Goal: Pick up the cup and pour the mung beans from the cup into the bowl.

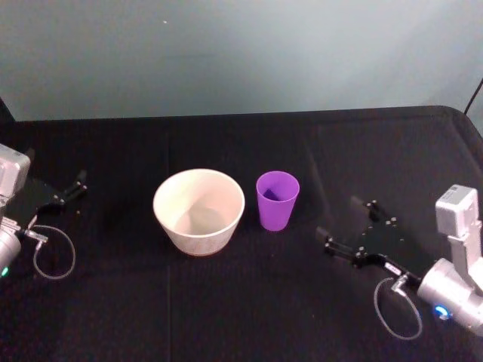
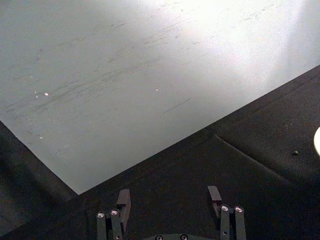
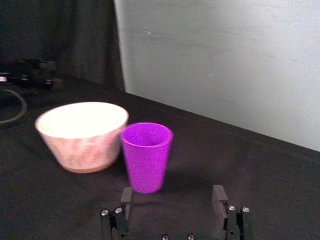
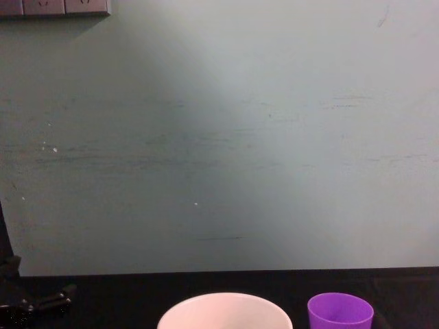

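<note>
Left gripper: parked near the left edge of the tabletop, fingers spread, holding nothing.

Bowl: upright at mid-tabletop.

Cup: upright, just beside the bowl on its right. The mung beans cannot be made out inside.

Right gripper: toward the right edge, fingers spread, empty, facing the cup.

Judged step: approach for the pick. The next move calls for straddling the cup, closing on it and lifting it level.
</note>
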